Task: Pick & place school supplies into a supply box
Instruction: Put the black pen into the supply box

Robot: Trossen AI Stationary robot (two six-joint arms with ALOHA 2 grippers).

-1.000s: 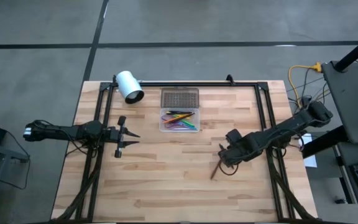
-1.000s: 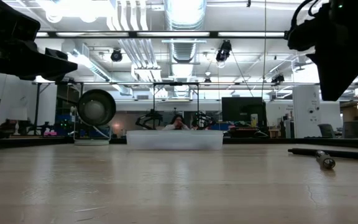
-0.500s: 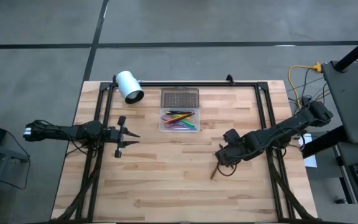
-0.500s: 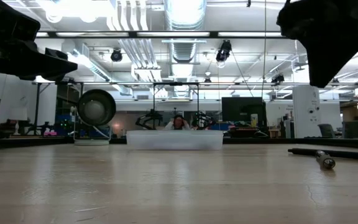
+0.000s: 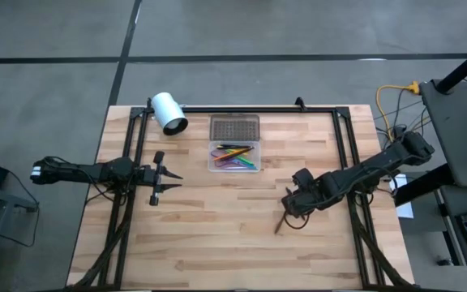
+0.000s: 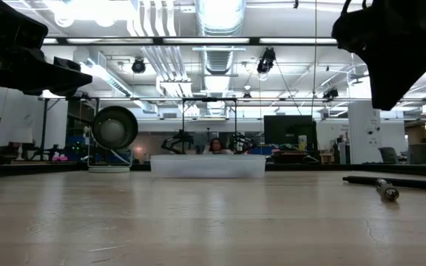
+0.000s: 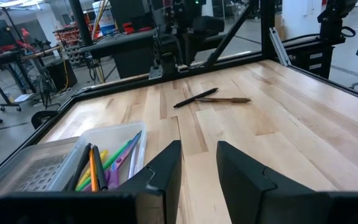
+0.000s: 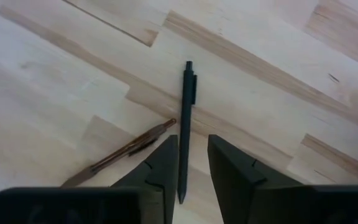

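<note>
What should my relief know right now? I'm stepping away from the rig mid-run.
Right pincer: open, poised over the black pen, nothing held.
Left pincer: open, waiting at the table's left.
Box: open, coloured pens inside, lid lying behind it.
Done: most supplies boxed.
Left: the black pen and brown pen beside it, both still on the table.
</note>
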